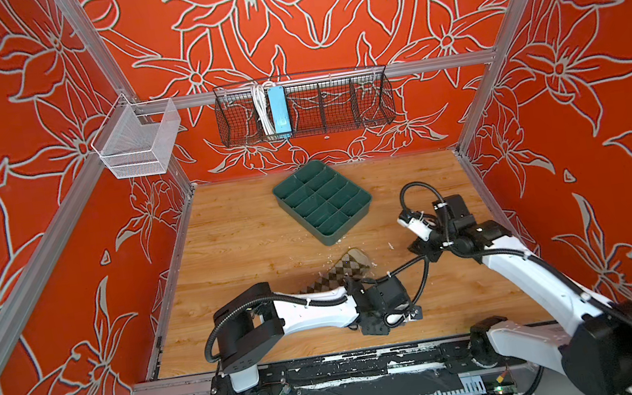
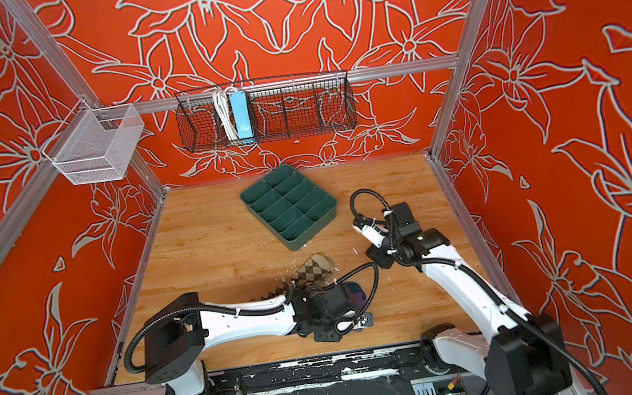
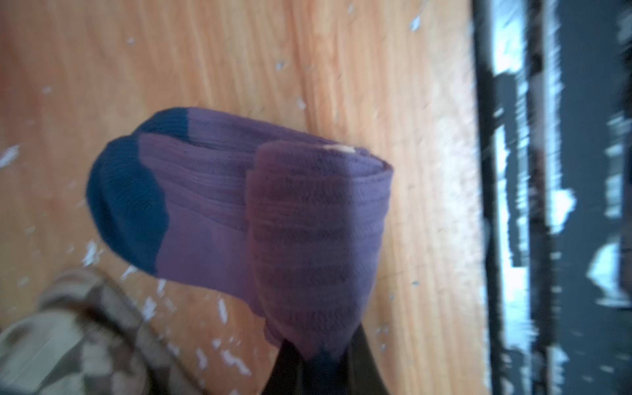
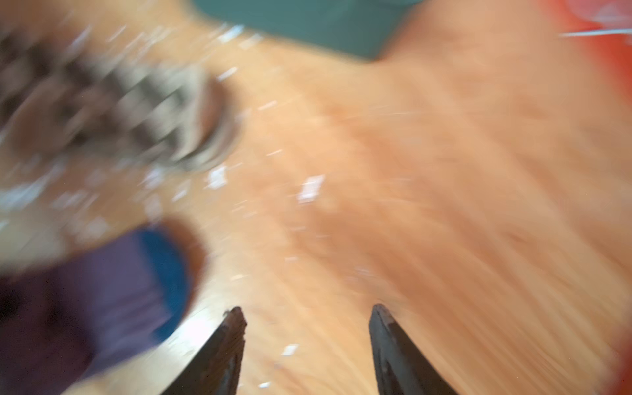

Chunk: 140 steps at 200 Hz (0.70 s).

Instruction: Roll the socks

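A: Which step is judged to be in hand?

B: The rolling of the short purple fabric sock with the blue toe [image 3: 212, 205]. Its purple end is seen folded over on itself. That fold is pinched by the closed left jaws, while the blue-toed end lies on the wooden tabletop [image 1: 252, 232], near the front edge. The right jaws are held apart over bare wood, with nothing between them.

A: What is called for next?

B: Probably the fold must be turned further toward the toe without being let slip. The long beige sock with dark argyle diamonds [image 1: 351, 265], spread flat just beside it, is not yet rolled.

A: And the containers?

B: The green plastic compartment tray [image 1: 351, 221] is seen empty, as is the white mesh basket [image 1: 138, 141]. In the black wire basket [image 1: 372, 102] a blue power strip [image 1: 278, 109] and a white cable [image 1: 261, 109] are kept.
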{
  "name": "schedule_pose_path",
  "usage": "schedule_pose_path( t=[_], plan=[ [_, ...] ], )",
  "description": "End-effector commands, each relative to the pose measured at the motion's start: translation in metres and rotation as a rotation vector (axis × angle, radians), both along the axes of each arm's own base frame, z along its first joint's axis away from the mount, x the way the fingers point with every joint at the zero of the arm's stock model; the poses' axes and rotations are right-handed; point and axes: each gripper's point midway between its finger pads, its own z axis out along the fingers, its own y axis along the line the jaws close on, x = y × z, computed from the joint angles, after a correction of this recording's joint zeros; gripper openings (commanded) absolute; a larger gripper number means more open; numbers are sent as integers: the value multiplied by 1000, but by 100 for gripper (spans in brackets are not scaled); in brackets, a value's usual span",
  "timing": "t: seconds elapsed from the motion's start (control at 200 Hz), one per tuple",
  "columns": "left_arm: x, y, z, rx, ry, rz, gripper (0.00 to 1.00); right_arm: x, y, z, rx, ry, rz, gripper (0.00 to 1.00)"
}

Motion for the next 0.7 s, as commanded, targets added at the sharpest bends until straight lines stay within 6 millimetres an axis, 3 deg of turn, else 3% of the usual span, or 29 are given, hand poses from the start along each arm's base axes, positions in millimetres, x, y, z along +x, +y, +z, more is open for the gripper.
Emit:
schedule_pose_path(
  t=[0.0, 0.15, 0.25, 0.35, 0.445, 0.585, 0.696],
  plan=[
    [-36, 26, -16, 155, 333, -2, 0, 14, -32, 39, 34, -175, -231, 60],
    [-42, 18, -22, 246, 550, 59, 0, -16, -23, 87, 128, -342, -155, 60],
    [-39, 13, -34, 305, 635, 127, 0, -57, -1, 94, 147, -367, 58, 58],
    [-30, 10, -44, 340, 686, 205, 0, -109, 19, 80, 119, -338, 323, 56],
    [-19, 5, -52, 343, 743, 271, 0, -148, 24, 57, 65, -279, 484, 56],
    [-1, -8, -54, 326, 837, 348, 0, -174, 14, 18, -29, -130, 559, 55],
    [12, -18, -57, 318, 889, 396, 3, -181, 13, 0, -53, -77, 600, 55]
  ],
)
